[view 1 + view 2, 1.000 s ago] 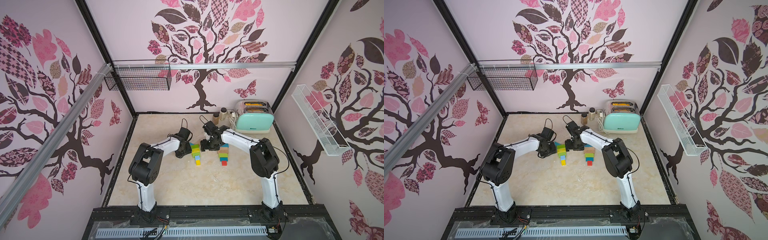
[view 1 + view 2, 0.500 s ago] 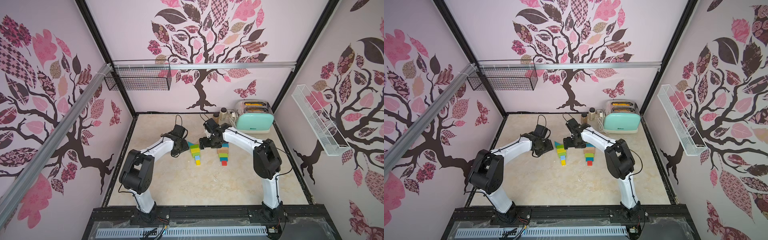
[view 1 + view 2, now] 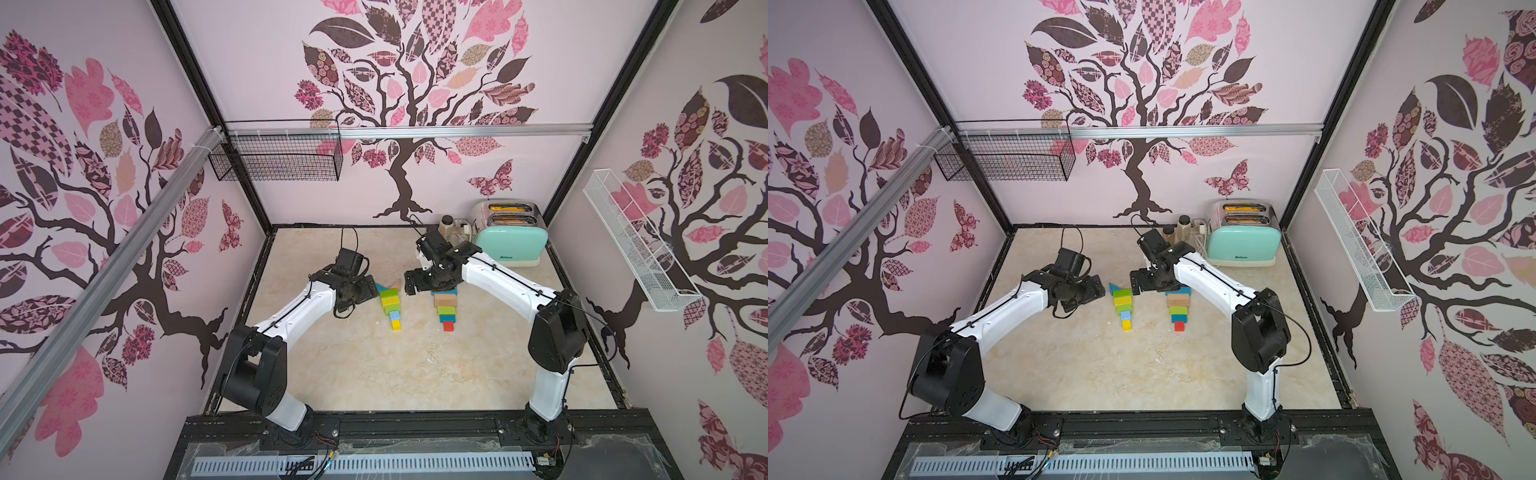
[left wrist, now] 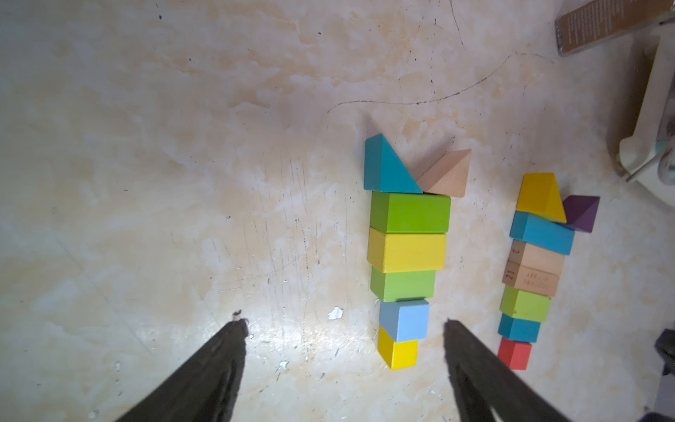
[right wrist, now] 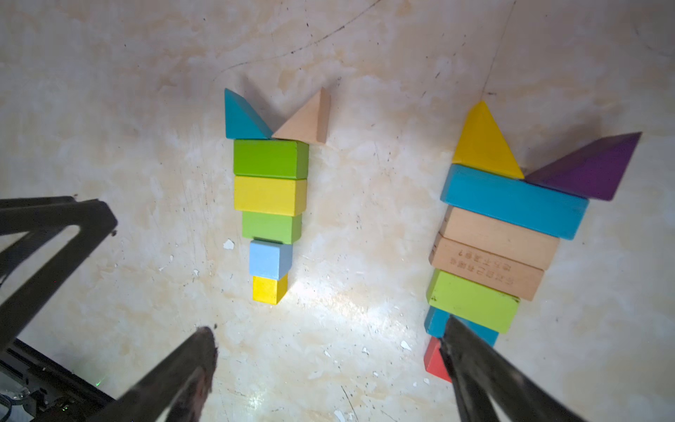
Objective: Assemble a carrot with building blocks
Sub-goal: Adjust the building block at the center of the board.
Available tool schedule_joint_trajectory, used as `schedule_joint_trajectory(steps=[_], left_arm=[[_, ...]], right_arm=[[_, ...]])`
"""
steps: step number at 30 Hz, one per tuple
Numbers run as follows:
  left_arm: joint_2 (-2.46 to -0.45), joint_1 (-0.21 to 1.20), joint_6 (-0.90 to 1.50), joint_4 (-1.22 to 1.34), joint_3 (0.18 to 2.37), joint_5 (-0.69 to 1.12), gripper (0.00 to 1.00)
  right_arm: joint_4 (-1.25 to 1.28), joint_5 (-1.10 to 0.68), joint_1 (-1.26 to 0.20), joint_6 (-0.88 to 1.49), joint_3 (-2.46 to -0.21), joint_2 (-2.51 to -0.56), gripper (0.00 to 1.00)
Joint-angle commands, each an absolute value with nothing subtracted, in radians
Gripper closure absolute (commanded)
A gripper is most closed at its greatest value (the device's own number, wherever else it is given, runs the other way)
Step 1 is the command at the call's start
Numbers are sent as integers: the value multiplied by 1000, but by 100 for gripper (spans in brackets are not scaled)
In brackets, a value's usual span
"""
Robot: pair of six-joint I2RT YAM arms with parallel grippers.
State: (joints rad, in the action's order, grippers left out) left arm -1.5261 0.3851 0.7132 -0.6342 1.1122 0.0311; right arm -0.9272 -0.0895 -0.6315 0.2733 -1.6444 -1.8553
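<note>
On worktop (image 3: 374, 374), middle: building blocks (image 3: 390, 301) in two tapering rows, green-yellow row (image 4: 407, 252) and teal-tan row (image 5: 493, 237), apart; left hand (image 4: 345, 323) wide, empty; right hand (image 5: 327, 327) wide, empty.

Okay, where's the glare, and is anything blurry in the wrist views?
Left wrist view: glare on the beige marbled tabletop beside the small yellow wooden cube; left gripper blurred. Right wrist view: similar glare near that cube; right gripper blurred.

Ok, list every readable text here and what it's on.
"2": end of the tan block touching the teal bar.
"12", it seems: end of the printed tan block; its face print is blurred.
Toaster logo: too small to read.
Brown strip: print too small.
</note>
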Motion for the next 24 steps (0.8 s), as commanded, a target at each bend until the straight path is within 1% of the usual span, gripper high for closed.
schedule_joint_trajectory(steps=[1,5,10,14,19,24], left_arm=[[-1472,385,721,-656,1077,30,2],[-1418,385,737,-660,1036,31,2],[-1376,387,758,-652,989,51,2],[-1355,387,768,-651,972,60,2],[-1335,387,766,-664,964,65,2],[-1309,387,773,-659,945,76,2]], right_arm=[[-948,-102,-640,254,-1596,-1800,1],[-917,-94,-689,262,-1492,-1769,1],[-836,-81,-763,301,-1386,-1777,1],[-765,-52,-801,335,-1352,-1810,1],[-671,-11,-809,390,-1311,-1842,1],[-628,24,-822,408,-1319,-1892,1]])
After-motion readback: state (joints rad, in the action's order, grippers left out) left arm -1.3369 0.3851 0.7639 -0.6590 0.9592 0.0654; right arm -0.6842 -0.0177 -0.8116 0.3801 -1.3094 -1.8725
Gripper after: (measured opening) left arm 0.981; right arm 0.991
